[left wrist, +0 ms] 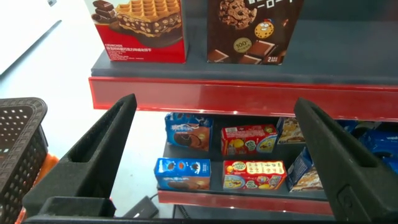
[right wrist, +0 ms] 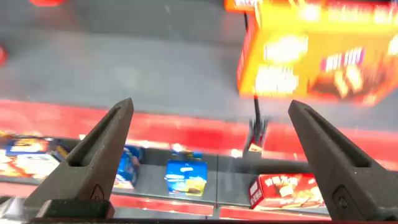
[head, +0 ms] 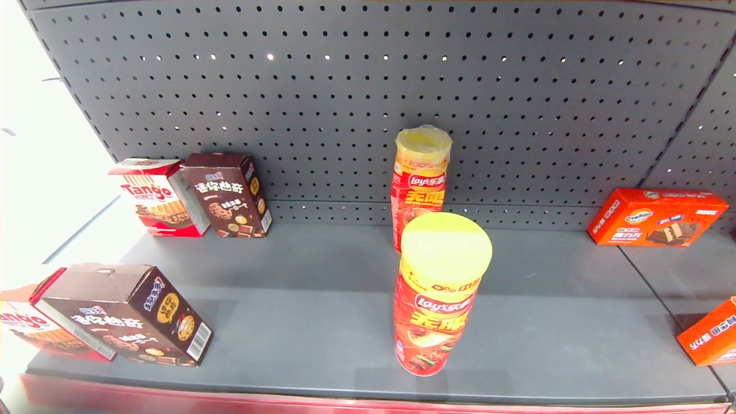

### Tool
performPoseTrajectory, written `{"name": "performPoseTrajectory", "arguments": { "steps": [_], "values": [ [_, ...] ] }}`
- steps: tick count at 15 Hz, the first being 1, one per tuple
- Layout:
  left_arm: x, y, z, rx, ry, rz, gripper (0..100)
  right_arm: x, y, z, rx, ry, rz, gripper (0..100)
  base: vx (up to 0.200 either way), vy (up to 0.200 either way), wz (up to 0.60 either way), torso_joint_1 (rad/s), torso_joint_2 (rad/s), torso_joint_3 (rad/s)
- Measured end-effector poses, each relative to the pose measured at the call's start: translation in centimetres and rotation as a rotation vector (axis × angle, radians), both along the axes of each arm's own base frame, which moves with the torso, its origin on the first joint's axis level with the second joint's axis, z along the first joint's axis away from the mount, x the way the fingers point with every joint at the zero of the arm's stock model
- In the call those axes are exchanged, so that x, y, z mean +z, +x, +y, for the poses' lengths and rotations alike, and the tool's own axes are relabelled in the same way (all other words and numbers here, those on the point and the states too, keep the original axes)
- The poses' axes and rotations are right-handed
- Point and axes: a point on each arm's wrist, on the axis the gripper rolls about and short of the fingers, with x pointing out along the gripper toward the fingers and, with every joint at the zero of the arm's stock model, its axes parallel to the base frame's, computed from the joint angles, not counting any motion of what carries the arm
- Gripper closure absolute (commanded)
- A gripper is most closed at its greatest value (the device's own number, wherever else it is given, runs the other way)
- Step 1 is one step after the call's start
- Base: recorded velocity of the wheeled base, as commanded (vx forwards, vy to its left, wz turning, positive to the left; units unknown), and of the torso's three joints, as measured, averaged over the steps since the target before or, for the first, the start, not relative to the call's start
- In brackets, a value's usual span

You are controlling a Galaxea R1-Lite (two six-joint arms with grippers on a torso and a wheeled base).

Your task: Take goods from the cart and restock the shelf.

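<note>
Shelf deck (head: pixel 322 299), head view: goods stand in files, front to back, print facing out.
- Centre of frame: front chip can (head: pixel 437 299) upright, with the rear chip can (head: pixel 420 184) right behind it against the perforated back panel (head: pixel 345 86).
- Upper left: wafer box (head: pixel 158 198) touching a brown cookie box (head: pixel 230 195). The same pair repeats at lower left, at the deck's front edge.
- Right edge: orange box (head: pixel 655 217) at the back and a second orange box (head: pixel 710 339) in front.

Judgement: one product per file keeps each face readable. The bare deck either side of the cans is room for new stock.

Left gripper (left wrist: pixel 214 102): jaws spread wide, nothing between them. It sits out in front of the red shelf edge (left wrist: pixel 249 96), with the front wafer and cookie boxes just beyond that edge and a lower shelf (left wrist: pixel 249 196) of small packs underneath. A dark mesh basket (left wrist: pixel 22 149) lies just beside one finger (left wrist: pixel 99 155). I take this to be the cart. Its contents cannot be told.

Right gripper (right wrist: pixel 210 104): also spread and empty, level with the red edge, with the front orange box near and off to one side.

Judgement: both arms carry nothing and hang low because the next item must come from the cart. The left gripper is closest to it, with no item yet between its jaws.
</note>
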Motion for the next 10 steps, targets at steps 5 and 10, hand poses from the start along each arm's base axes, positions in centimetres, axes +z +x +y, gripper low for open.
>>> {"name": "performPoseTrajectory", "arguments": {
  "steps": [5,10],
  "values": [
    [0.0,0.0,0.0,-0.001,0.002,0.0,0,-3.3,-0.4,0.0,-0.034,0.055,-0.022,0,0.0,0.0,0.0,0.0,0.0,0.0],
    [0.0,0.0,0.0,-0.01,0.01,0.0,0,-3.5,-0.5,0.0,-0.033,0.055,-0.034,0,0.0,0.0,0.0,0.0,0.0,0.0]
  ]
}}
